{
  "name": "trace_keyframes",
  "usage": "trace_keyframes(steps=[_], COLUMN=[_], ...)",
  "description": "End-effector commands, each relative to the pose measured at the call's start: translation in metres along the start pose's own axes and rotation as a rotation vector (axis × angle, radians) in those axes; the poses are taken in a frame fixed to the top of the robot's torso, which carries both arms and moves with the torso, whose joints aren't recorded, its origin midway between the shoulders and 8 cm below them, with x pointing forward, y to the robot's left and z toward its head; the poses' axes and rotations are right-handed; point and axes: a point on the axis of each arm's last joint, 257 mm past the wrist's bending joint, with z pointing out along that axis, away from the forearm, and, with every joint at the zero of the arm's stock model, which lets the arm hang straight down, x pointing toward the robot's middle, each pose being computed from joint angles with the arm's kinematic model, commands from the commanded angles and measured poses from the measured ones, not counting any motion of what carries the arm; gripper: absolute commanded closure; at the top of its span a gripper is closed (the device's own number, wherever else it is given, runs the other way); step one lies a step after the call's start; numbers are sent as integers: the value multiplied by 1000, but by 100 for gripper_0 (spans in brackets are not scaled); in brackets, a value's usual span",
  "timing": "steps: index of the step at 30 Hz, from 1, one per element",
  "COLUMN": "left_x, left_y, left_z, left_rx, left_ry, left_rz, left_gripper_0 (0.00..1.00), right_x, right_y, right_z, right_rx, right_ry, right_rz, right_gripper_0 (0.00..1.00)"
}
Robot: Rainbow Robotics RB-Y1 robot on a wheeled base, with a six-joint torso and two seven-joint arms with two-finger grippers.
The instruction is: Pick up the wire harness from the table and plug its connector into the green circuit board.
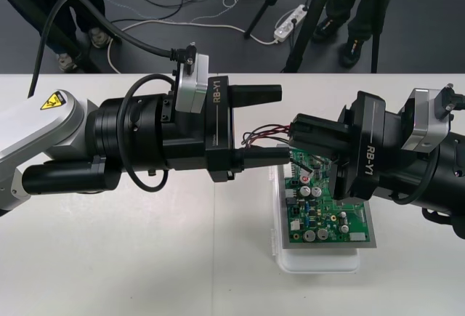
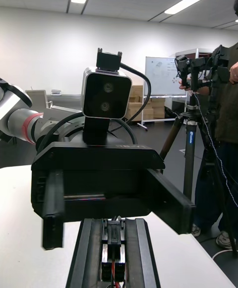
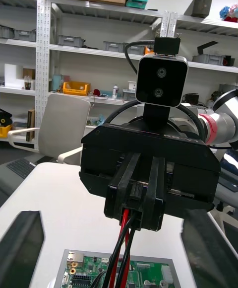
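Right gripper (image 1: 296, 142): fingers clenched on the black plug end of the thin red-and-black wire harness (image 1: 259, 136), held in the air above the far edge of the green circuit board (image 1: 328, 211). Left gripper (image 1: 282, 123): fingers released, near the trailing wires. Close the left gripper on the harness, then open the right.

From the front, my right gripper (image 1: 296, 140) covers the far end of the green board (image 1: 327, 211), so I can't tell whether the plug (image 2: 114, 248) touches it. I lose the harness (image 1: 258, 136) where its wires reach the lower finger (image 1: 261, 155) of the left gripper (image 1: 285, 123); their other end is hidden. In the left wrist view the frame edge cuts off the green board and the wires.
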Motion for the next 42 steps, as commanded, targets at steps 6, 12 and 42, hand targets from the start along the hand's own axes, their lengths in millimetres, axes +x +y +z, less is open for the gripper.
trace_keyframes(steps=[6,12,42], left_x=[-27,-26,-29], left_y=[-6,-5,-5], left_z=[17,16,16], left_rx=[17,15,15], left_ry=[-56,-56,-64], left_rz=[118,118,119], left_gripper_0=[100,100,100], right_x=[-16,-15,-14], right_y=[10,10,3], right_z=[12,12,12], right_rx=[-34,-33,-6], right_ry=[-29,-30,-25], right_rz=[14,16,48], right_gripper_0=[100,100,0])
